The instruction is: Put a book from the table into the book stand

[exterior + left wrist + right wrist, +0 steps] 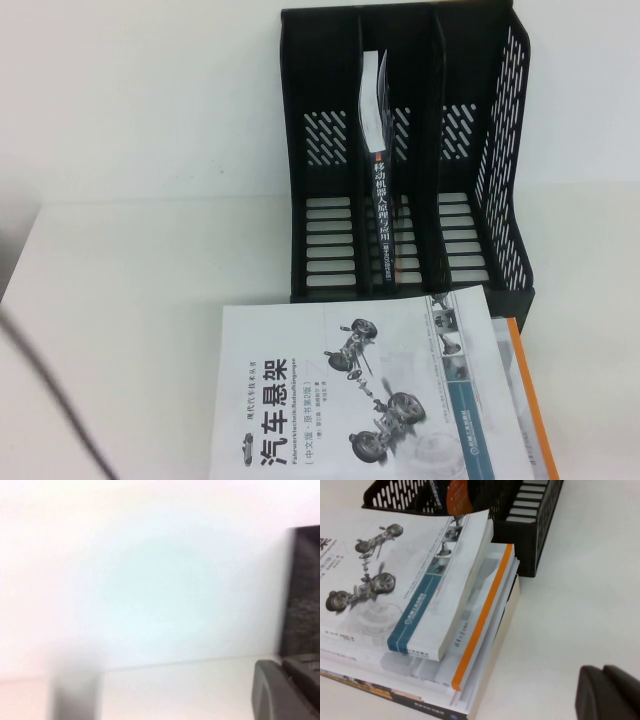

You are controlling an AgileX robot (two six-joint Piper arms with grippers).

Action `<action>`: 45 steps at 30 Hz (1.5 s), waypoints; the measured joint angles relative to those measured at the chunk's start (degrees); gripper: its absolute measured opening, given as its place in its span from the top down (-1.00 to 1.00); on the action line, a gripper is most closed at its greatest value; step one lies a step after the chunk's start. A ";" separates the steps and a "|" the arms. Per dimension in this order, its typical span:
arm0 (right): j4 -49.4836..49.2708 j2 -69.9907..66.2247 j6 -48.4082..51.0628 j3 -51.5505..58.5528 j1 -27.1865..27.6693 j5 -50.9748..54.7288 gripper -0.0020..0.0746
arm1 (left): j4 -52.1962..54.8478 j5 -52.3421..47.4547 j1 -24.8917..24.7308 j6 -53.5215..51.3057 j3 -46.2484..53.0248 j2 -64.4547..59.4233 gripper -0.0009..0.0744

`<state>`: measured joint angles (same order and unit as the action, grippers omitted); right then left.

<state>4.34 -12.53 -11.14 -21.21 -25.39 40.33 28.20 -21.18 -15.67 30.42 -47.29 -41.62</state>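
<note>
Placement looks done: the book (381, 190) stands upright in the middle slot of the book stand (505, 150), its outer slots empty. The white book (360, 390) tops a stack on the worktop (120, 300). Left gripper (285, 690) and right gripper (610, 692) hang clear, holding nothing; both are shut.

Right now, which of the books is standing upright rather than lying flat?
The black book, upright in the book stand's middle slot, spine outward. The white car-suspension book and the orange-edged book lie stacked on the table.
</note>
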 joint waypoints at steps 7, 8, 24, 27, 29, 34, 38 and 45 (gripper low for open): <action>0.00 0.00 0.00 0.00 0.00 0.00 0.93 | -11.02 0.27 10.35 -10.74 13.76 18.53 0.97; 0.00 0.00 0.00 0.00 0.00 0.00 0.93 | -13.18 1.07 12.07 -12.67 16.35 21.52 0.97; -0.13 0.00 0.00 0.00 0.00 -0.01 0.93 | -27.27 6.37 18.56 -21.00 48.55 42.08 0.97; -0.13 0.00 0.00 0.00 0.00 -0.01 0.93 | -27.54 5.97 18.56 -21.00 48.55 42.13 0.97; -0.13 0.00 0.00 0.00 0.00 -0.01 0.93 | -27.54 5.72 18.26 -21.00 48.55 42.13 0.97; -0.13 0.00 0.00 0.00 0.00 -0.01 0.93 | -27.66 3.49 15.20 -21.00 48.44 42.13 0.97; -0.13 0.00 0.00 0.00 0.00 -0.01 0.93 | -27.66 3.51 13.75 -21.49 48.44 42.13 0.97; -0.13 0.00 0.00 0.00 0.00 -0.01 0.93 | -27.66 3.28 13.77 -25.76 48.44 42.13 0.97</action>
<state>4.21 -12.53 -11.14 -21.21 -25.39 40.32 0.54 -17.90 -1.90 4.67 1.16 0.52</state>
